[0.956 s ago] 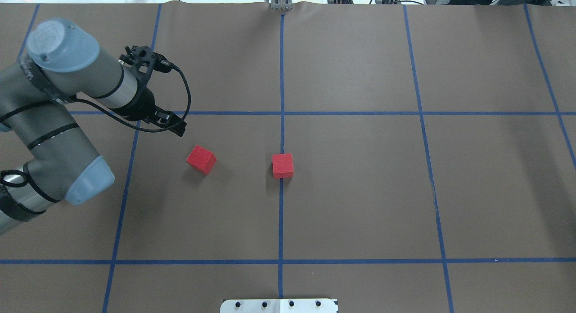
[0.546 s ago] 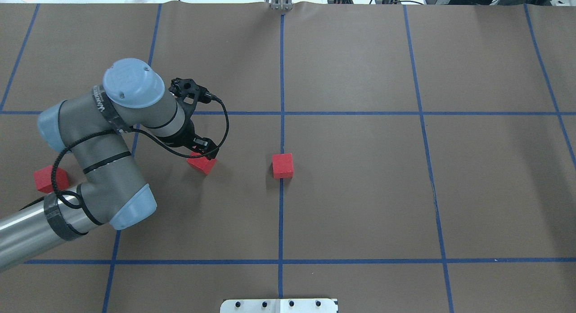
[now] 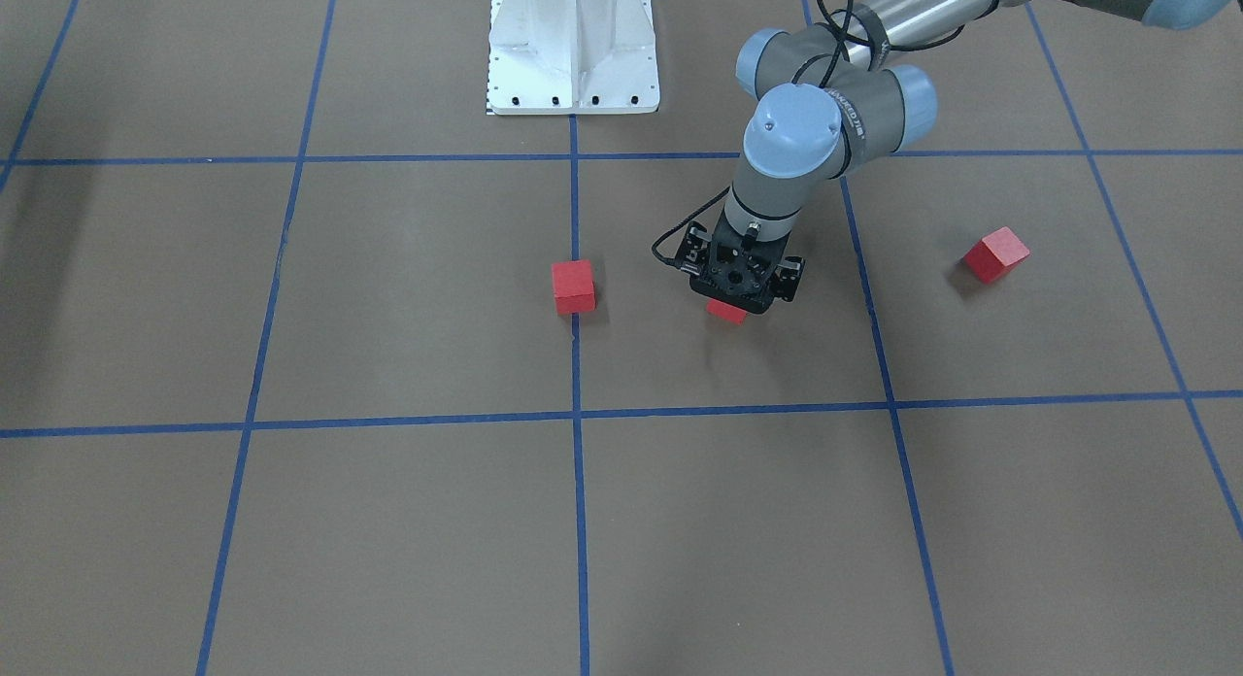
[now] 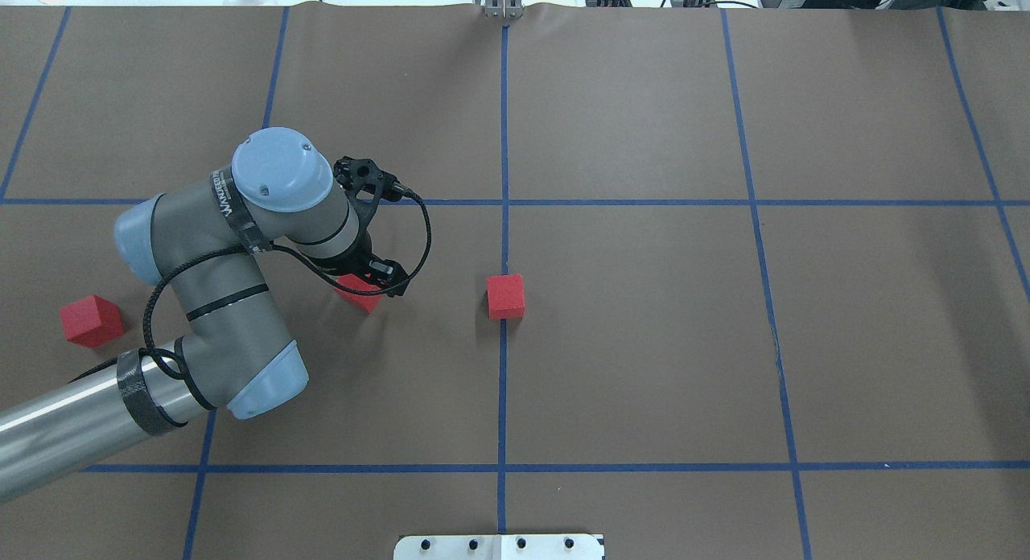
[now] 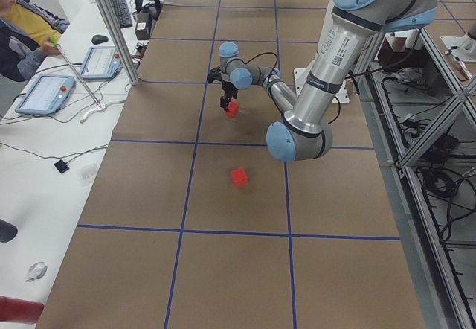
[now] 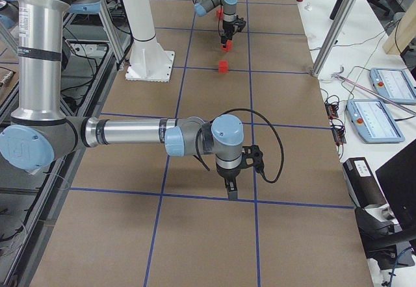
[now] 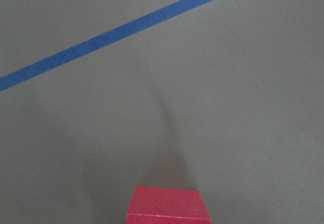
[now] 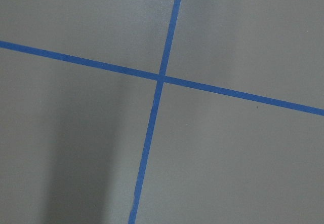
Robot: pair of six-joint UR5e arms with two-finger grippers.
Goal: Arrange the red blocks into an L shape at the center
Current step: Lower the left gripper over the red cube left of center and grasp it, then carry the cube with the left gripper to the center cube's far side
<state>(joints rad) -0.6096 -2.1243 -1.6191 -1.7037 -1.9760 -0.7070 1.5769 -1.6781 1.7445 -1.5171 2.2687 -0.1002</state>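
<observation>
Three red blocks lie on the brown table. One block (image 4: 505, 295) sits on the blue line (image 4: 503, 238) at the center. A second block (image 4: 359, 296) lies a grid half to its left, partly covered by my left gripper (image 4: 380, 277), which hovers right over it and looks open, with nothing held. In the left wrist view that block (image 7: 169, 204) shows at the bottom edge and no fingers show. The third block (image 4: 91, 320) rests at the far left. My right gripper (image 6: 231, 186) appears only in the exterior right view, high over bare table; I cannot tell its state.
The white robot base plate (image 3: 573, 50) stands at the robot's table edge. A person (image 5: 26, 20) sits at a side desk with tablets (image 5: 44, 94) beyond the table's left end. An aluminium post (image 5: 111, 27) rises there.
My left arm has swung right and come over the second block, its gripper now covering part of it. The far-left block, hidden earlier, now shows. No block has moved.
</observation>
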